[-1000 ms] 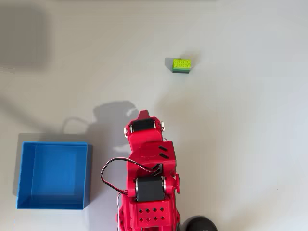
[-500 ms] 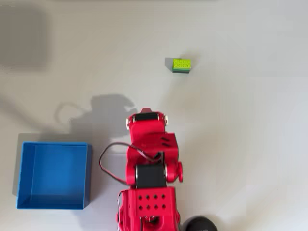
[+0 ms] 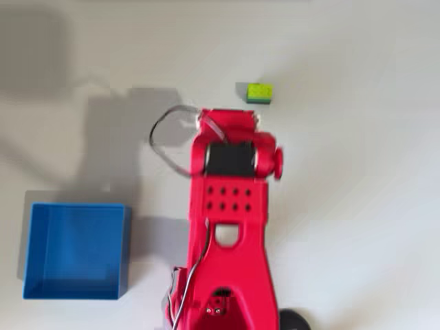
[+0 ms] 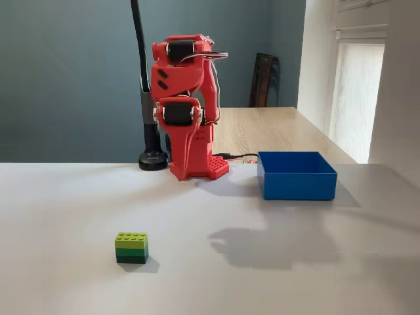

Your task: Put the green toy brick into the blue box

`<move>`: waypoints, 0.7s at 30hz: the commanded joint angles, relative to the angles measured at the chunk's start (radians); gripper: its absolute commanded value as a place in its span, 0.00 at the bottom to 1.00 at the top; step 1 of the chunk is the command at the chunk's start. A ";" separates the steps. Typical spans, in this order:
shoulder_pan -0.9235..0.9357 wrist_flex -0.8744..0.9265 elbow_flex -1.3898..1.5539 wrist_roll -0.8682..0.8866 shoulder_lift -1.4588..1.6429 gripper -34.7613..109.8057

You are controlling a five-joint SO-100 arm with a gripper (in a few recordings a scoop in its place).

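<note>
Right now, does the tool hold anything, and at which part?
Nothing is held. The green toy brick stands alone on the table, a short way ahead of the raised red arm.

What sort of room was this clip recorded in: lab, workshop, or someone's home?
Probably a home room or small office, not a lab. The white table abuts a wooden tabletop, behind it a teal painted wall, a window with a pale blind and a dark chair.
</note>
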 commanded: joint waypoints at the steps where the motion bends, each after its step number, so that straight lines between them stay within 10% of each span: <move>1: 0.041 0.046 -0.138 -0.052 -0.078 0.35; 21: 0.144 0.044 -0.453 -0.117 -0.466 0.45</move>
